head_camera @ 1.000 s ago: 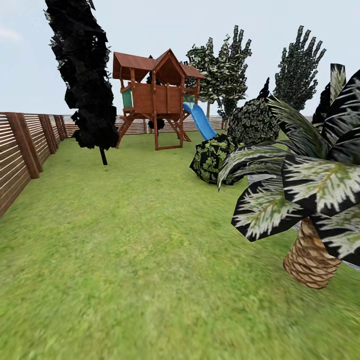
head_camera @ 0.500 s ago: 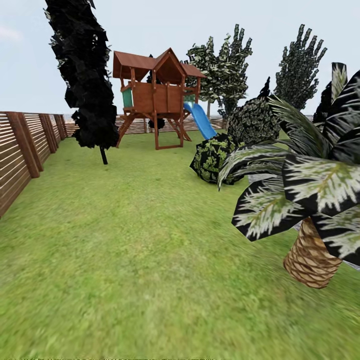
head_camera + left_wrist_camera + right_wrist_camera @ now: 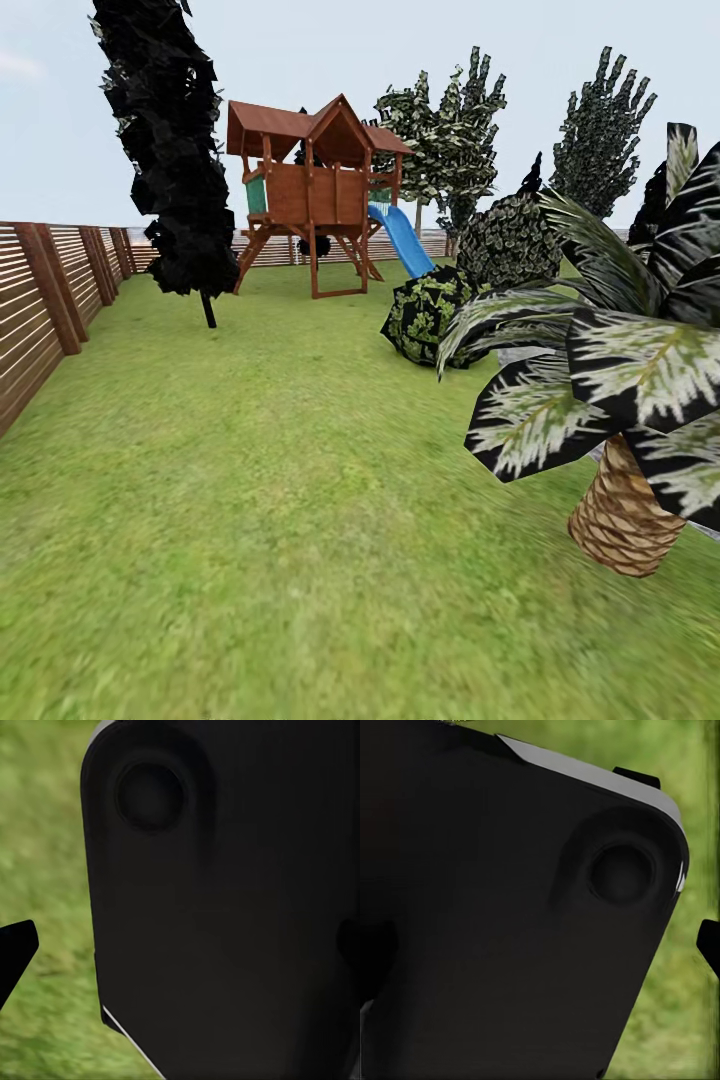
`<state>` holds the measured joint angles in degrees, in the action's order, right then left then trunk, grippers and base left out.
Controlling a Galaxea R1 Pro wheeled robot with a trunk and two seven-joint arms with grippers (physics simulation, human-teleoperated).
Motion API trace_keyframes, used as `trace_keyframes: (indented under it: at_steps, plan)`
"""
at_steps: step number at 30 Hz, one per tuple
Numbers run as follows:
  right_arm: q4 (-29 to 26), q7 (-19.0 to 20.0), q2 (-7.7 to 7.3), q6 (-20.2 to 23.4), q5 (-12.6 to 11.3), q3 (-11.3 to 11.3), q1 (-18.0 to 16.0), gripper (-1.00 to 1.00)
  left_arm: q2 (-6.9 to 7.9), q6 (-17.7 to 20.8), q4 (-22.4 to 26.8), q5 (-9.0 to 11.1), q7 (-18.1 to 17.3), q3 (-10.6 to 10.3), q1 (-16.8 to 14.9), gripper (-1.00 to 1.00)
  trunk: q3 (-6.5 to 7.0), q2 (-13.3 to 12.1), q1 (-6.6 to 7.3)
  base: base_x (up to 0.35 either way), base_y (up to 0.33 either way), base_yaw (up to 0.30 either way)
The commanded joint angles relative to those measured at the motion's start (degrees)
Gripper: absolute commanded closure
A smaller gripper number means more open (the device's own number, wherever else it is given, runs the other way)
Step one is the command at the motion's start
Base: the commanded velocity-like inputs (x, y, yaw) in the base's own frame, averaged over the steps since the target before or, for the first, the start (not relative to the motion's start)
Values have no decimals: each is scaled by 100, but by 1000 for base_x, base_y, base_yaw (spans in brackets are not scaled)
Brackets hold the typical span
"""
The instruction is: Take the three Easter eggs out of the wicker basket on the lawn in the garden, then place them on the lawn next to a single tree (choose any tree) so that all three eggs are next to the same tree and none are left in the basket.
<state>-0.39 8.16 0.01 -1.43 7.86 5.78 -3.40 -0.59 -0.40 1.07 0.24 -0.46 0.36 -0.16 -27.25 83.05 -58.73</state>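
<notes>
— Eggs and basket: where? I see lawn [image 3: 250,480], fence [image 3: 40,300], a palm [image 3: 620,510].
— Can't tell. Claws' state neither. Risk: driving on clips that palm, or we settle on the wrong tree.

The lawn [image 3: 250,480] stretches ahead, the fence [image 3: 45,290] along its left. A cypress [image 3: 170,150] stands far left, the playhouse [image 3: 315,195] behind it, bushes [image 3: 430,315] and a palm [image 3: 620,510] right.

Broad mottled green lawn [image 3: 250,480], distant speckled tree [image 3: 450,140]
</notes>
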Motion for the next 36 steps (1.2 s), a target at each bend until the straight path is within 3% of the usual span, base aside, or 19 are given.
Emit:
trace_keyframes:
  at_steps: [1,16,36]
  plan:
    - [-2,-63,6,-15,27,44,-3,-100,-1,-4,0,2,-5,2,-2,-100,-6,3,0,0,0,0]
    - [-18,-253,-2,-90,23,30,-3,-100,3,-4,0,4,-6,0,-2,-100,-6,3,0,0,0,0]
    - [-18,-251,-5,-112,31,32,-3,-100,-3,-4,7,2,-6,0,-2,-100,-189,3,0,0,0,129]
